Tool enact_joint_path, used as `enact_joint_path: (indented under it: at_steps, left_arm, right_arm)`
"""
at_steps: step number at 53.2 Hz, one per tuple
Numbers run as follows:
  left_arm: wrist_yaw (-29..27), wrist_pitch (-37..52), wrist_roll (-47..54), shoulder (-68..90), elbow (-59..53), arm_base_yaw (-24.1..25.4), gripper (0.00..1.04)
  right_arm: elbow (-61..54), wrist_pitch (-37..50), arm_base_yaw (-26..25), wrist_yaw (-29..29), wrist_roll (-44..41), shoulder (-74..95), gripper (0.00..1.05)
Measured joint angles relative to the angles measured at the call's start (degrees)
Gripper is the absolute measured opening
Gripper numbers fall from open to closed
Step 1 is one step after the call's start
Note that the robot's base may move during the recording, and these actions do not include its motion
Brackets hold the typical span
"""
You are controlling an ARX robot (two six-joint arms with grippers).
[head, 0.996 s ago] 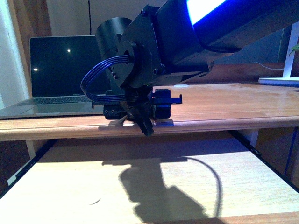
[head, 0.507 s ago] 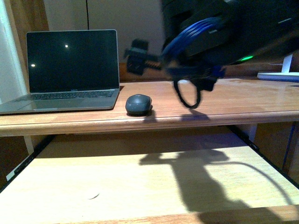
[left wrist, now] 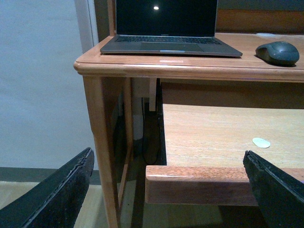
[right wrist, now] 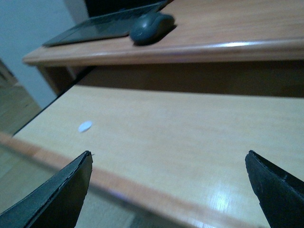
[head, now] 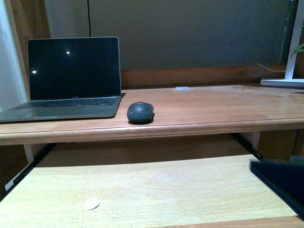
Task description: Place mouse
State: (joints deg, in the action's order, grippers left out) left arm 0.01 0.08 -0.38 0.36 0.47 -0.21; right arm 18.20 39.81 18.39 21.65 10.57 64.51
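Observation:
The mouse [head: 140, 111] is a small dark grey oval lying flat on the upper desk top [head: 213, 107], just right of the open laptop [head: 73, 76], with nothing touching it. It also shows in the left wrist view as the mouse [left wrist: 278, 52] and in the right wrist view as the mouse [right wrist: 151, 27]. My left gripper [left wrist: 167, 152] is open and empty, low at the desk's left front corner, well away from the mouse. My right gripper [right wrist: 167, 153] is open and empty, low over the front of the lower shelf [right wrist: 190, 137].
A pale pull-out shelf [head: 166, 185] sits below the desk top, with a small white disc [head: 92, 204] on it. A white lamp base [head: 282, 82] stands at the desk's far right. A dark blurred arm part [head: 280, 178] fills the lower right corner.
The arm that filled the front view has pulled back and down to the right, out of the way. The mouse stays on the desk beside the laptop.

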Motion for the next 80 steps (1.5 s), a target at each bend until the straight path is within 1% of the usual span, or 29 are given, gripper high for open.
enact_joint_path:
  at_steps: [2,6,9,12,20,28,33,42,59,65,67,68,70,76,80]
  left_arm:
    - [0.0,0.0,0.0,0.0,0.0,0.0,0.97]
    - [0.0,0.0,0.0,0.0,0.0,0.0,0.97]
    - [0.0,0.0,0.0,0.0,0.0,0.0,0.97]
    - [0.0,0.0,0.0,0.0,0.0,0.0,0.97]
    - [0.0,0.0,0.0,0.0,0.0,0.0,0.97]
    - [0.0,0.0,0.0,0.0,0.0,0.0,0.97]
    - [0.0,0.0,0.0,0.0,0.0,0.0,0.97]
    - [0.0,0.0,0.0,0.0,0.0,0.0,0.97]
    - [0.0,0.0,0.0,0.0,0.0,0.0,0.97]
    - [0.0,0.0,0.0,0.0,0.0,0.0,0.97]
    - [0.0,0.0,0.0,0.0,0.0,0.0,0.97]
    - [0.0,0.0,0.0,0.0,0.0,0.0,0.97]
    - [0.0,0.0,0.0,0.0,0.0,0.0,0.97]
    - [0.0,0.0,0.0,0.0,0.0,0.0,0.97]
    - [0.0,0.0,0.0,0.0,0.0,0.0,0.97]
  right_arm:
    - [-3.1,-0.1,-1.0,3.3,-1.2,-2.6,0.97]
    - [-7.7,-0.3,-1.5,7.5,-3.3,-5.8,0.97]
    - [-10.1,-0.6,-1.2,9.0,-5.2,-6.7,0.97]
    - [-12.0,-0.2,0.0,8.8,-6.9,-6.3,0.97]
    - [-13.4,7.2,5.2,3.4,-8.7,0.6,0.97]
    - [-11.1,15.3,11.7,-3.0,-8.7,11.9,0.97]
    - [-7.5,17.6,14.9,-6.6,-8.8,18.0,0.97]
    - [-1.4,19.1,18.3,-11.6,-8.7,26.6,0.97]
    - [14.9,17.7,18.9,-24.5,-7.9,38.5,0.97]
    - [23.5,15.5,18.6,-31.5,-8.7,43.6,0.97]
    - [25.7,14.6,18.5,-33.0,-9.2,44.8,0.97]
    - [28.0,13.5,18.4,-35.2,-9.4,46.1,0.97]
    - [30.1,12.6,18.3,-36.8,-9.8,47.3,0.97]
    - [36.3,9.5,18.3,-40.1,-10.1,50.3,0.97]
    - [39.2,8.3,18.4,-40.8,-10.3,51.7,0.97]
